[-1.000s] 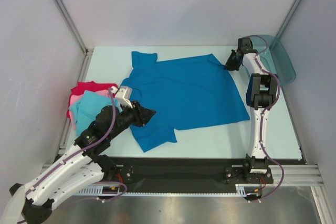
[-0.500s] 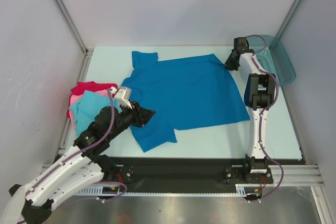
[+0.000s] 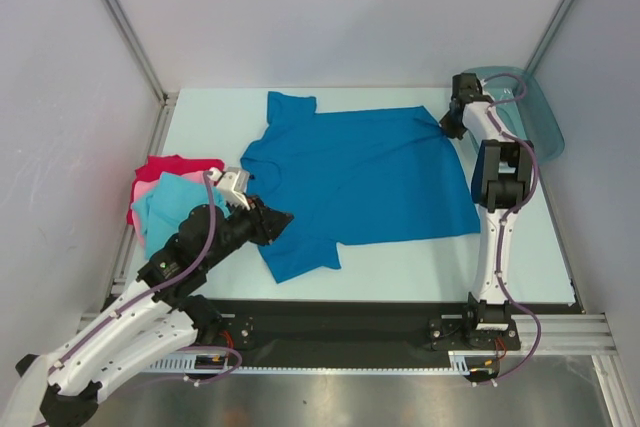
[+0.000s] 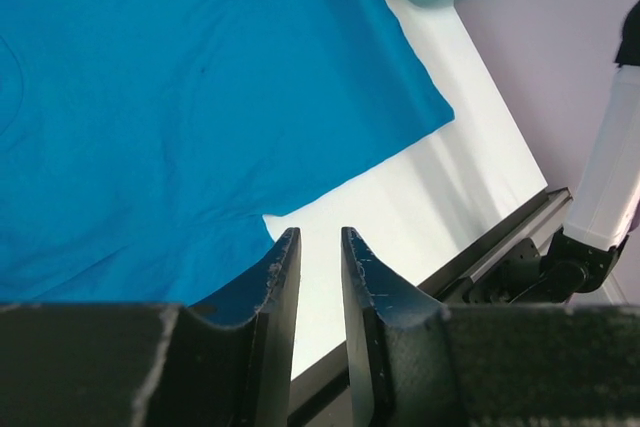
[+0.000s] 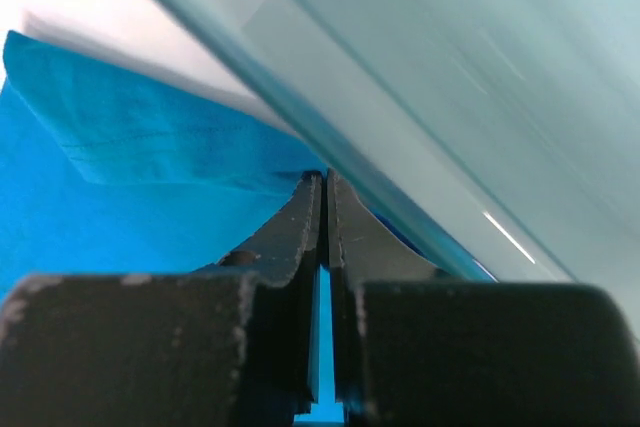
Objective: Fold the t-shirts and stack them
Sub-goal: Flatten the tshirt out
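Right claw [image 3: 447, 127] pinches the blue shirt [image 3: 360, 177] at its far hem corner to drag it to the right — left claw [image 3: 283, 219], slightly spread and empty, hovers at the near sleeve [image 3: 300, 255].

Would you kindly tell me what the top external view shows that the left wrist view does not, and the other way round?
Only the top external view shows the pile of t-shirts, red, pink and turquoise, at the left, and the right tool shut on the blue t-shirt at its far right corner. Only the left wrist view shows the left tool close up: fingers slightly apart, nothing between them, above bare table beside the shirt's edge. Both show the blue t-shirt spread flat and the teal tray.
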### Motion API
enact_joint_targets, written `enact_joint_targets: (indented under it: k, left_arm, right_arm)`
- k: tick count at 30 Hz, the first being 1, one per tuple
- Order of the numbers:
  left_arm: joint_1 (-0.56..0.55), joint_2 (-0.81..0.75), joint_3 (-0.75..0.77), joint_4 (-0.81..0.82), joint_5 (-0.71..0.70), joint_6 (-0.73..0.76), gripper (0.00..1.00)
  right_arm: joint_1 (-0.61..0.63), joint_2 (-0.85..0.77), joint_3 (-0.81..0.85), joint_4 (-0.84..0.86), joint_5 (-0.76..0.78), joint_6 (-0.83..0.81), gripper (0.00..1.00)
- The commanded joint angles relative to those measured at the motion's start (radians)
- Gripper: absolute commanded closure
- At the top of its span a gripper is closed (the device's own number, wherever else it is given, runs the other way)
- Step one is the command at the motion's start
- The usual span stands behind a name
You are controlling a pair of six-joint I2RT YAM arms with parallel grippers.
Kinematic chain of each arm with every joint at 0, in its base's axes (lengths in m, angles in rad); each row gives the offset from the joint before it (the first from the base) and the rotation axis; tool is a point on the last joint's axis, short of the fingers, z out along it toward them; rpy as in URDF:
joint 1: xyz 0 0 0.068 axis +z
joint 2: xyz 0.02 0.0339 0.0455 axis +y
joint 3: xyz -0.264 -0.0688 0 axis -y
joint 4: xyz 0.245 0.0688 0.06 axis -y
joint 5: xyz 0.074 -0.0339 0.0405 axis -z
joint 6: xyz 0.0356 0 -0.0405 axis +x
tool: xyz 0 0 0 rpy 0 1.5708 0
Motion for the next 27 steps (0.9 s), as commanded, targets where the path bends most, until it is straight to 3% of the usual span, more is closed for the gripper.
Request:
enact_joint_targets:
  k: [1,8,12,16,19,24,26,27]
  left_arm:
    - [-0.008,-0.006,0.041,-0.002,-0.009,0.010,0.72]
    - [-0.008,-0.004,0.046,-0.015,-0.018,0.008,0.72]
    - [-0.010,-0.003,0.033,-0.013,-0.014,-0.004,0.67]
    - [-0.013,-0.006,0.024,-0.013,-0.014,-0.010,0.66]
    - [-0.016,-0.009,0.017,-0.012,-0.020,-0.013,0.62]
    - [-0.021,-0.007,-0.017,0.004,-0.025,-0.022,0.57]
    - [-0.021,-0.004,-0.039,0.023,-0.023,-0.026,0.51]
    - [-0.021,0.009,-0.046,0.049,-0.023,-0.027,0.42]
  right_arm:
    - [-0.035,-0.108,-0.090,0.024,0.133,0.094,1.00]
    - [-0.038,-0.159,-0.153,0.122,0.107,0.106,1.00]
    - [-0.032,-0.202,-0.220,0.261,0.053,0.052,0.78]
    - [-0.028,-0.235,-0.256,0.332,0.027,0.010,0.47]
    - [-0.020,-0.268,-0.285,0.374,0.033,-0.011,0.41]
    - [-0.005,-0.385,-0.328,0.414,0.059,-0.015,0.40]
    - [0.005,-0.430,-0.334,0.388,0.073,-0.003,0.40]
    - [0.006,-0.499,-0.342,0.348,0.076,0.018,0.40]
